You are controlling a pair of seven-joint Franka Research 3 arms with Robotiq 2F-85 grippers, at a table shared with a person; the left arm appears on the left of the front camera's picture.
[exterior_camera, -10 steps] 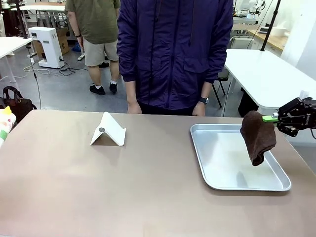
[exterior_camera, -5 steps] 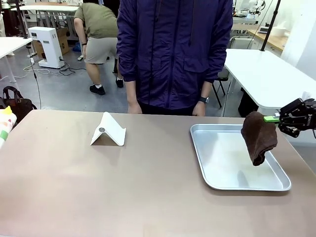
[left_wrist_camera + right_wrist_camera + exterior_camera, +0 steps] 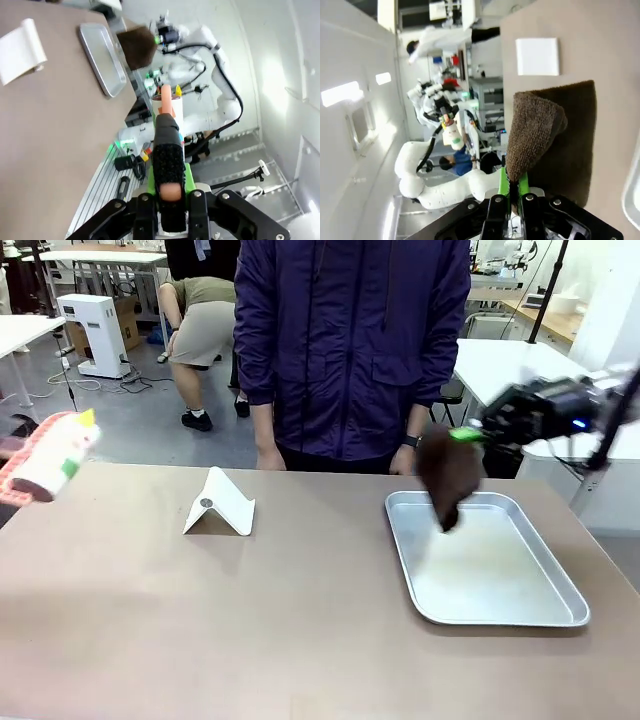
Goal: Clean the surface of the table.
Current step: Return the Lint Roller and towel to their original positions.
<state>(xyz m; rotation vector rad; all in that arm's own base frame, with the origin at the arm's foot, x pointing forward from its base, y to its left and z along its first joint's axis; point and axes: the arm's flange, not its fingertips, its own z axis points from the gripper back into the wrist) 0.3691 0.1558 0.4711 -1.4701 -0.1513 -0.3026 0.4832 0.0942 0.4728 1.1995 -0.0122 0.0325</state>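
Far left, above the worktop edge: spray bottle (image 3: pixel 45 455), white with pink and yellow parts, held off the surface. Left jaws (image 3: pixel 169 187) clamped on the spray bottle's dark handle, nozzle pointing away from the wrist.

Left of centre, toward the far side: folded white card (image 3: pixel 220 503) standing tent-like on the brownish-tan worktop (image 3: pixel 200 620).

Far edge, centre: person in a dark purple jacket (image 3: pixel 350 340), hands hanging at the worktop edge.

Right: shallow metal tray (image 3: pixel 490 615) resting flat on the worktop.

Above the tray's far left corner: dark brown cloth (image 3: pixel 447 473) hanging clear of the tray. Right jaws (image 3: pixel 470 433) pinched shut on the cloth's upper edge.
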